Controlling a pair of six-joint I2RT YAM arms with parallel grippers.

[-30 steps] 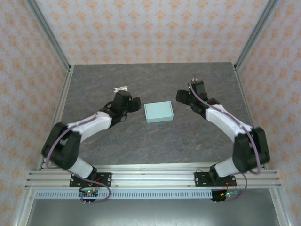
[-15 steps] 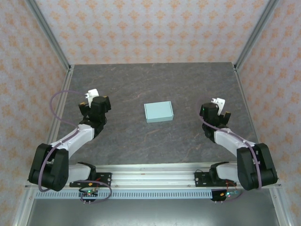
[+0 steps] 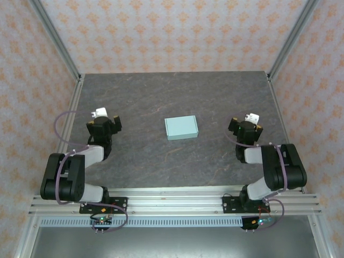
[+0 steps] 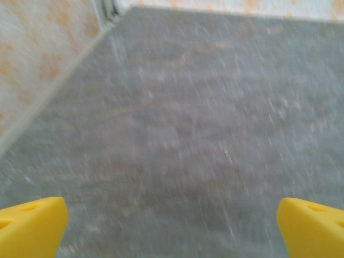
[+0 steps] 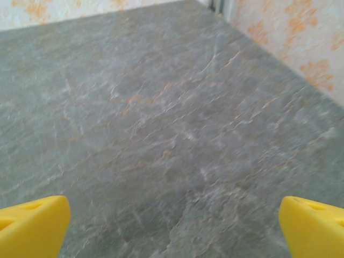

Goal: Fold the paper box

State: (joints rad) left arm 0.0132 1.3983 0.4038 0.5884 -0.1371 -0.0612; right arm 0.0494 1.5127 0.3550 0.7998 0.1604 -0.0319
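Top external view has the paper box (image 3: 181, 128), a closed mint-green rectangle, lying flat near the middle of the grey stone-patterned tabletop (image 3: 161, 91). The left arm (image 3: 99, 134) sits folded at the left and the right arm (image 3: 250, 137) at the right, both well apart from the box. Left jaws are spread wide, with yellow fingertips (image 4: 32, 226) at the wrist view's bottom corners over bare tabletop. Right jaws are likewise spread, their fingertips (image 5: 35, 223) holding nothing.
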